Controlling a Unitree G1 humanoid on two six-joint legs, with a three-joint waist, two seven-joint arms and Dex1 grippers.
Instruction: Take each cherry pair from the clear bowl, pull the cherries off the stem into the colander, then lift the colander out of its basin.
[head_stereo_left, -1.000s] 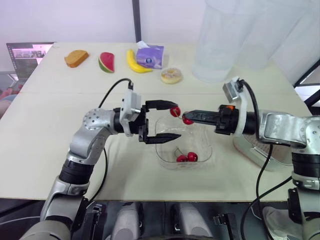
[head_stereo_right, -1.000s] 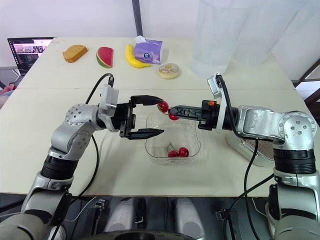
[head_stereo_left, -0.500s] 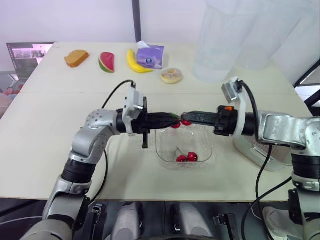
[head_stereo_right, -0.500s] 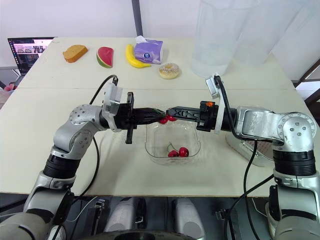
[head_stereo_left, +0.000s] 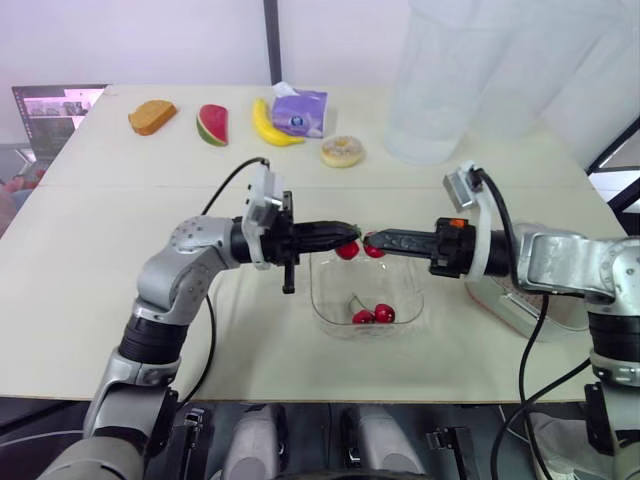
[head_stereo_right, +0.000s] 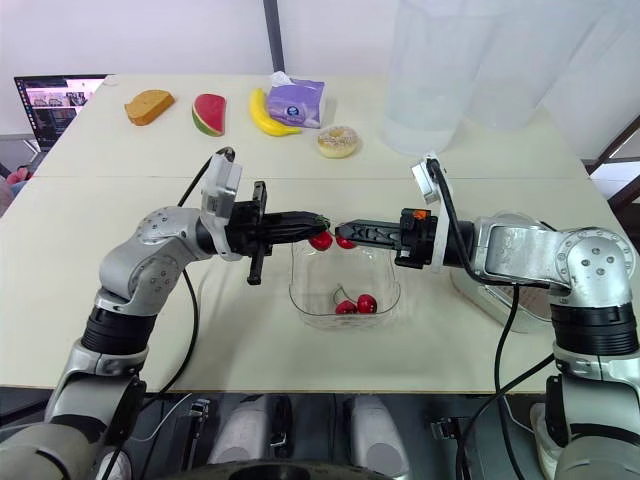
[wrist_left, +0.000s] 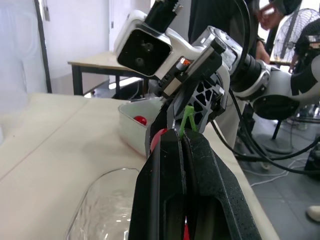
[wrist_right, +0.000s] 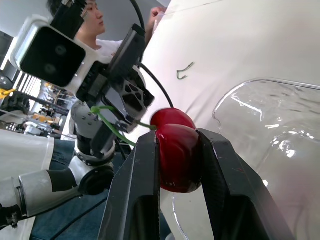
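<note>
We have the left gripper (head_stereo_left: 349, 230) clenched on the thin green stem (wrist_left: 188, 118), whose end pokes out just past its fingertips. The right gripper (head_stereo_left: 370, 240) is squeezing one glossy red cherry (wrist_right: 177, 149) of the pair between its pads. The second red cherry (wrist_right: 169, 117) hangs free, a little apart from the pinched one just beyond the right fingertips. The two grippers meet almost tip to tip, with the clear plastic bowl (head_stereo_left: 417, 297) directly below them and another red cherry pair (head_stereo_left: 373, 315) lying in it.

To do this step well, we judge the pull should run straight along the stem, the grippers drawing apart without twisting. We keep the left clamp firm and the right squeeze gentle enough not to bruise the fruit. The white basin (head_stereo_left: 522, 320) sits back beside the right wrist; we cannot tell the colander apart inside it. A cherry freed here would fall into the bowl, so we carry each one over there before letting go.
</note>
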